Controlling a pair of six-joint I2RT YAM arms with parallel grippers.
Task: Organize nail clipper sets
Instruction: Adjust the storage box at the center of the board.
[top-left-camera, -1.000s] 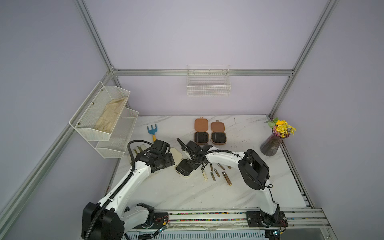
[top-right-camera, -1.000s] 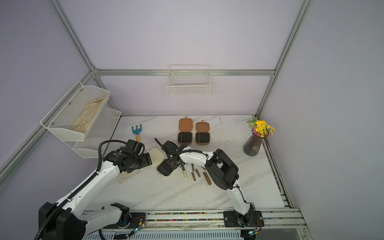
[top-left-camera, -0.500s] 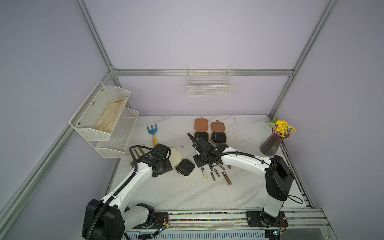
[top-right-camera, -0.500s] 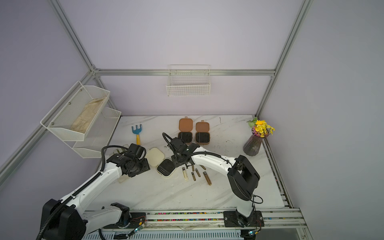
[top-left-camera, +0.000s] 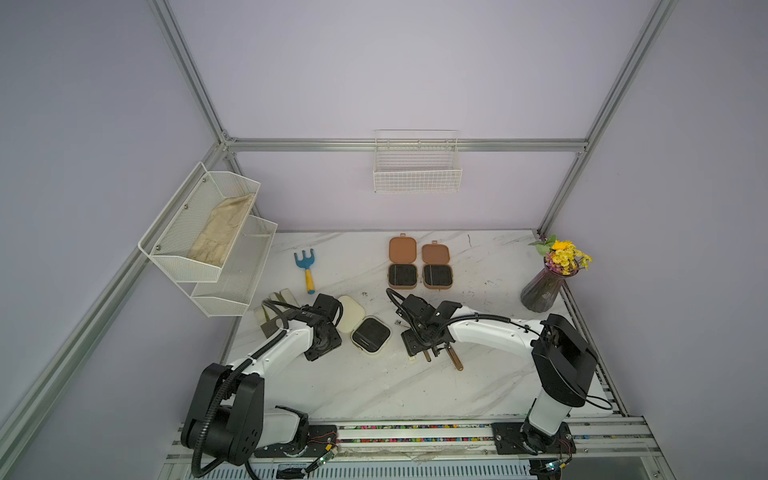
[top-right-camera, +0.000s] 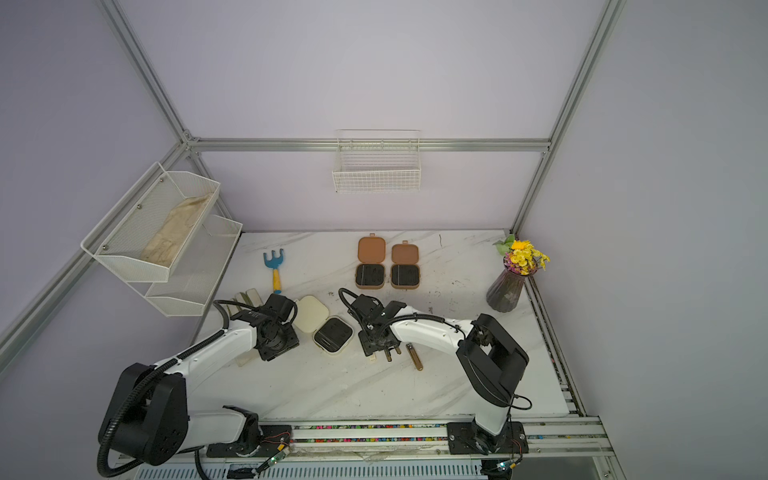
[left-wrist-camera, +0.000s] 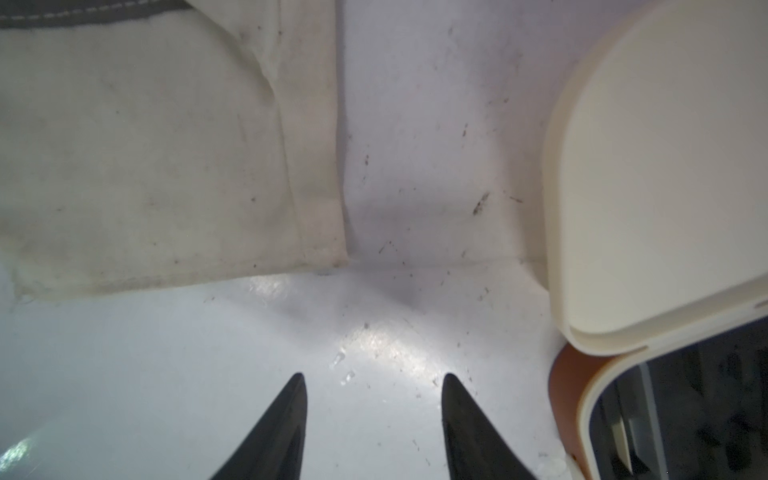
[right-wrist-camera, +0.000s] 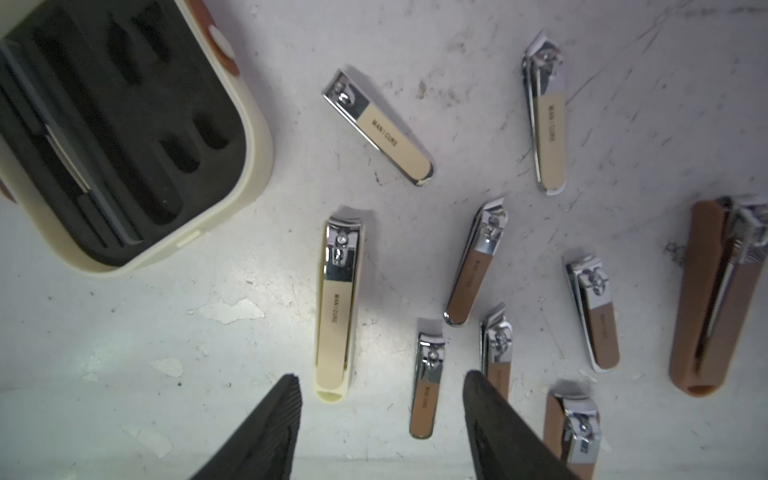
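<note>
Cream case (top-left-camera: 351, 313): open, black-lined, one slim tool (right-wrist-camera: 66, 153) slotted inside; it lay between the left fingers (left-wrist-camera: 286, 419) and right fingers (right-wrist-camera: 274, 424).
Brown cases (top-left-camera: 402, 249): we counted two, open, black-lined, beyond the right fingers.
Clippers (right-wrist-camera: 338, 303): we counted nine loose on the tabletop (top-left-camera: 374, 386) beneath the right fingers, three cream, six brown.
Fingers: both pairs apart, left narrower, gripping nothing.

Taking the middle of the desk (top-left-camera: 374, 386) as the dial's centre, an opened case (top-left-camera: 370, 334) lies just off it at 9 o'clock, its lid folded out toward 10. Loose clippers (right-wrist-camera: 473, 266) are scattered near that case, at its 3 to 4 o'clock. At 12 sits a second case (top-left-camera: 402, 266), with a third case (top-left-camera: 436, 268) just beside it at its 3 o'clock, both lids pointing to 12. A rake (top-left-camera: 306, 270) lies at 10, a glove (top-left-camera: 268, 322) far out at 9, and a vase (top-left-camera: 544, 286) at 2.
</note>
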